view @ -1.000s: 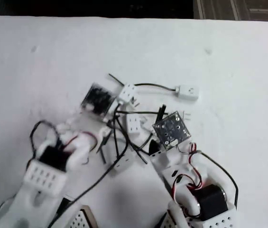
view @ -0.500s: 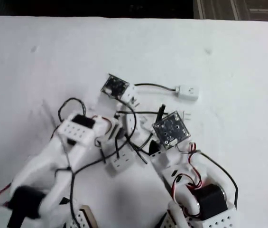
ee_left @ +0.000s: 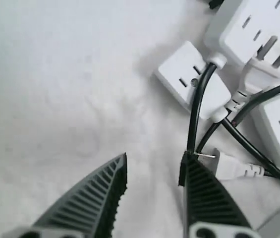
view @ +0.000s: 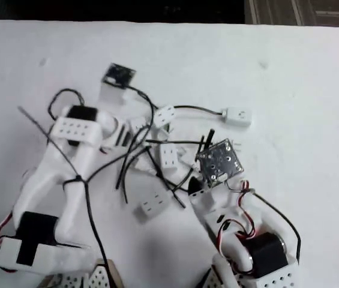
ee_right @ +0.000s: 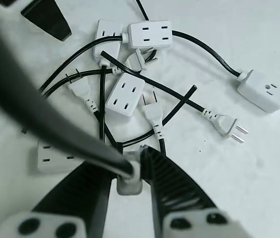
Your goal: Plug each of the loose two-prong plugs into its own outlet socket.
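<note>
Several white outlet sockets and two-prong plugs on black cords lie tangled at mid-table. One socket lies apart at the right, and another sits in the middle of the tangle. My left gripper is open just above the table, one fingertip touching a black cord beside a white plug and a socket. In the high view it is at the tangle's left edge. My right gripper is shut on a white plug whose black cord runs up past the camera.
A loose plug lies with prongs bare beside the cord to the far socket. Another socket sits at the front of the pile. White table stretches out to the back and right.
The left arm has swung from the front left up and away, across the tangle's left side. Its wrist camera has gone toward the table's back. The right arm has barely moved.
</note>
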`<state>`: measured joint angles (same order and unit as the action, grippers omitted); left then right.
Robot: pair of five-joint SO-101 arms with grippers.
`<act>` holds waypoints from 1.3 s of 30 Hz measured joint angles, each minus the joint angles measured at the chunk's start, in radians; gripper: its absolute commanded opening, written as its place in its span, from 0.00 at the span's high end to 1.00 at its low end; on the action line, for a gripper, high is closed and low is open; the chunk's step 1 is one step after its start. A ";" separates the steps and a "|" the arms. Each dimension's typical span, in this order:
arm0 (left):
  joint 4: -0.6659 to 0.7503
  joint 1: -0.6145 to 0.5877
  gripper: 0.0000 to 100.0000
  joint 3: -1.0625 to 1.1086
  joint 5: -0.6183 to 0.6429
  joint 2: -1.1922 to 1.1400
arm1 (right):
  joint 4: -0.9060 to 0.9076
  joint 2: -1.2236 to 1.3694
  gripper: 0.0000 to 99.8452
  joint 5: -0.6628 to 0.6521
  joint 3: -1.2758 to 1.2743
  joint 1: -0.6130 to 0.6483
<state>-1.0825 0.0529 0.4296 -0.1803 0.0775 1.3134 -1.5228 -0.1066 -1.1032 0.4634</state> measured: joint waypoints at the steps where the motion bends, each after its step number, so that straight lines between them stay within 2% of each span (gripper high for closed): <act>1: -0.034 -0.014 0.82 -0.020 0.000 0.012 | 0.000 0.000 0.98 0.020 0.000 0.025; 7: -0.160 -0.118 0.82 -0.052 0.000 0.222 | 0.000 -0.002 0.98 0.112 0.000 0.221; 12: -0.196 -0.255 0.82 0.078 0.002 0.460 | -0.064 0.014 0.98 0.144 -0.057 0.284; 21: 0.014 -0.442 0.82 0.577 0.000 0.839 | -0.321 0.298 0.98 0.261 -0.129 0.411; 27: 0.058 -0.459 0.82 0.717 0.000 0.925 | -0.442 0.440 0.98 0.272 -0.138 0.419; 39: 0.103 -0.459 0.82 0.783 0.000 0.933 | -0.664 0.548 0.98 0.272 -0.255 0.416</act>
<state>-0.9797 -0.4058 1.2121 -0.1803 1.0104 0.6490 -0.9751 0.1649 -1.3579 0.8792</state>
